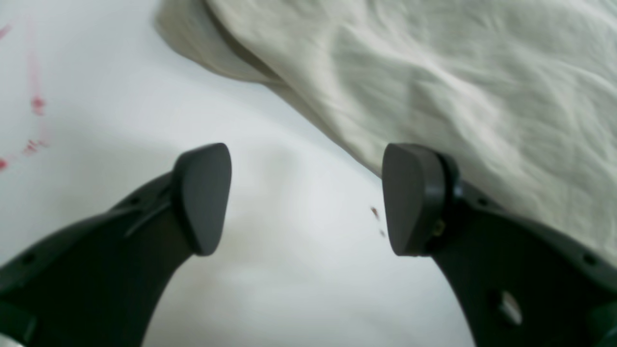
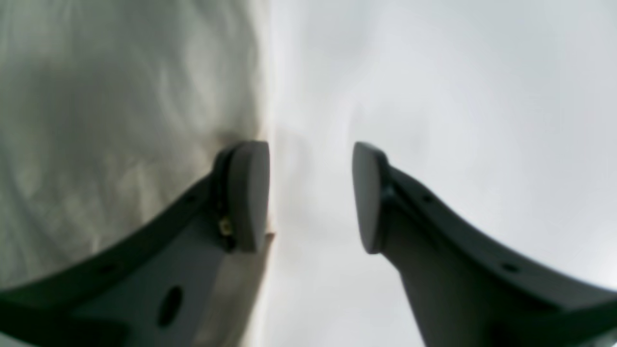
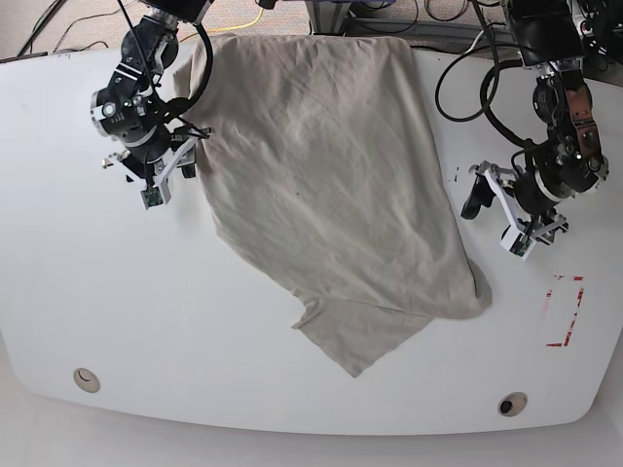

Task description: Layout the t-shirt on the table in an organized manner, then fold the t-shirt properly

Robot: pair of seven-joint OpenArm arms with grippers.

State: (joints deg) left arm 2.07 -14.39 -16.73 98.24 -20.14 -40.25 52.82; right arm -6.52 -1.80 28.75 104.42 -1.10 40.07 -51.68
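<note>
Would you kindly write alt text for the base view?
A wrinkled khaki-grey t-shirt lies spread diagonally on a white table. The right gripper sits at its left edge, and the open left gripper hovers off its right edge, near a red-outlined rectangle.

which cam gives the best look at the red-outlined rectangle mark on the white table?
Base view: the red-outlined rectangle mark shows whole on the white table, near the left gripper. The left wrist view catches only blurred red traces at its edge. The right wrist view shows none of it.
</note>
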